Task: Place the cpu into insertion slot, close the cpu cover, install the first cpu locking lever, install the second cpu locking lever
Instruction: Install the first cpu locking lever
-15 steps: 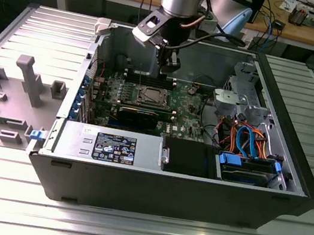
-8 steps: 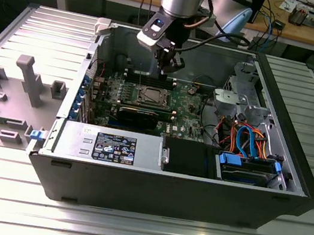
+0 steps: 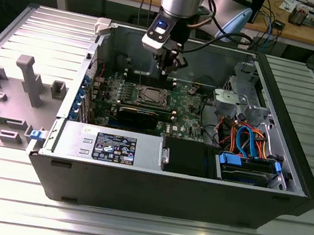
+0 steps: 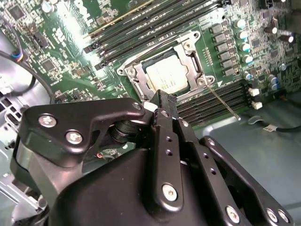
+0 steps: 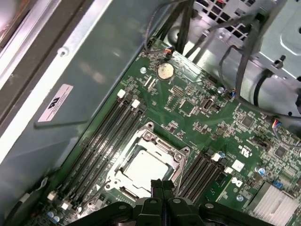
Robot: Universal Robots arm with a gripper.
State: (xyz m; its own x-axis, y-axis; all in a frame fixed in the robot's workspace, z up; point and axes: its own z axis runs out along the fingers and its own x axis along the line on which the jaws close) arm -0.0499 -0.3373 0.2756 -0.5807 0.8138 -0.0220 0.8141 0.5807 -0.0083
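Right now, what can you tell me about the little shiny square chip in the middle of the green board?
The small flat square silvery-grey chip lies flat on the green circuit board. Its top looks like smooth pale metal. A thin silvery metal frame lies around its edges. Rows of long black memory slots run along two sides. The black gripper hangs above, apart from it.
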